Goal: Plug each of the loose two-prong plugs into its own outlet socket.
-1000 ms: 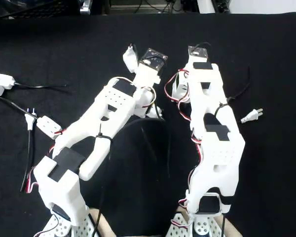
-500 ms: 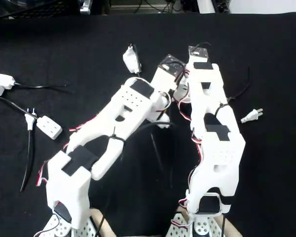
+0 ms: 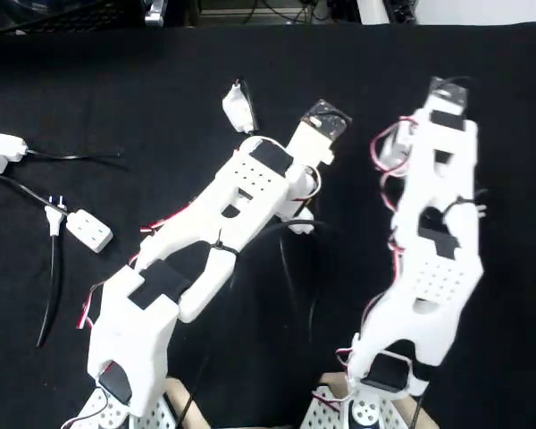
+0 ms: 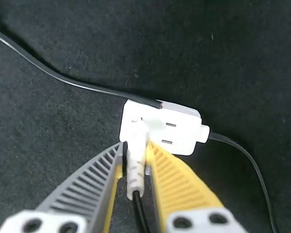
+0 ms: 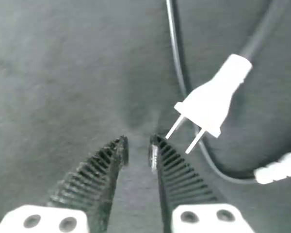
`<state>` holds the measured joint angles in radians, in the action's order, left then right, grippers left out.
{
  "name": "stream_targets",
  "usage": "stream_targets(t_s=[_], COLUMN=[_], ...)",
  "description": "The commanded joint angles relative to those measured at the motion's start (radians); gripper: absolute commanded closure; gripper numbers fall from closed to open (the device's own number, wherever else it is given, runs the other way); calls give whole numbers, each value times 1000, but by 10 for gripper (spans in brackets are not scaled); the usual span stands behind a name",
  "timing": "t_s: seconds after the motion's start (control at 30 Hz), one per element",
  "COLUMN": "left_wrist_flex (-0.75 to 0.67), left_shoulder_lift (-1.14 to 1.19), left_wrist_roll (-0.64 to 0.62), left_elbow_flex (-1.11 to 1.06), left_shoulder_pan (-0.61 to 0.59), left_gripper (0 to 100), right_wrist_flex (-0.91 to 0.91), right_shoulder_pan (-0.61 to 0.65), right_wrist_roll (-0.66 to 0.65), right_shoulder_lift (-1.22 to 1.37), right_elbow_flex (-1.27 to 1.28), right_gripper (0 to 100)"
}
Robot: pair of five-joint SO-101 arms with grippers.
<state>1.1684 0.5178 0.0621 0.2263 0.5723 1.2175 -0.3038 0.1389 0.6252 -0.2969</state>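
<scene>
Left pincer (image 4: 136, 148) pinches a plug (image 4: 136, 174) lengthwise — prongs pointing into the socket block (image 4: 177, 131) — while the right pincer (image 5: 137, 148), slightly spread, faces the prongs of a loose plug (image 5: 213, 104).

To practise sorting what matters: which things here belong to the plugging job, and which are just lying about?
Job: plug in left gripper; socket; loose plug by right gripper; side socket.
Lying about: black cloth; dark clutter beyond it.

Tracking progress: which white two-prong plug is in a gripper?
The white plug clamped in the left gripper, at the white outlet block; the bare-pronged plug by the right gripper lies loose.
</scene>
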Motion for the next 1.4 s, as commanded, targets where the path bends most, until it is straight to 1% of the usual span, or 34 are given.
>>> stream_targets(t_s=[0.0,0.2,0.33,0.4,0.57,0.7,0.8,0.9,1.0,1.17,1.37], left_wrist_flex=[2,0,-15,-11,167,310,356,390,388,354,365], left_shoulder_lift=[26,32,48,78,193,284,325,350,354,359,347], left_wrist_roll=[-11,-11,-18,-52,-91,-97,-109,-184,-218,-212,-210], left_elbow_flex=[13,10,13,35,189,305,344,354,357,389,463], left_shoulder_pan=[50,81,54,38,33,35,36,35,36,65,71], left_gripper=[971,971,971,971,971,971,971,971,971,971,969], right_wrist_flex=[2,-5,-3,3,15,11,11,11,11,9,9], right_shoulder_pan=[-37,-31,-31,-29,-21,-21,-21,-21,-21,-21,-20], right_wrist_roll=[12,12,12,12,12,12,12,12,11,11,11], right_shoulder_lift=[-8,33,82,91,97,97,97,97,97,97,97], right_elbow_flex=[-48,-65,-99,-104,-116,-116,-116,-116,-116,-116,-116], right_gripper=[899,899,899,899,899,899,899,899,899,899,899])
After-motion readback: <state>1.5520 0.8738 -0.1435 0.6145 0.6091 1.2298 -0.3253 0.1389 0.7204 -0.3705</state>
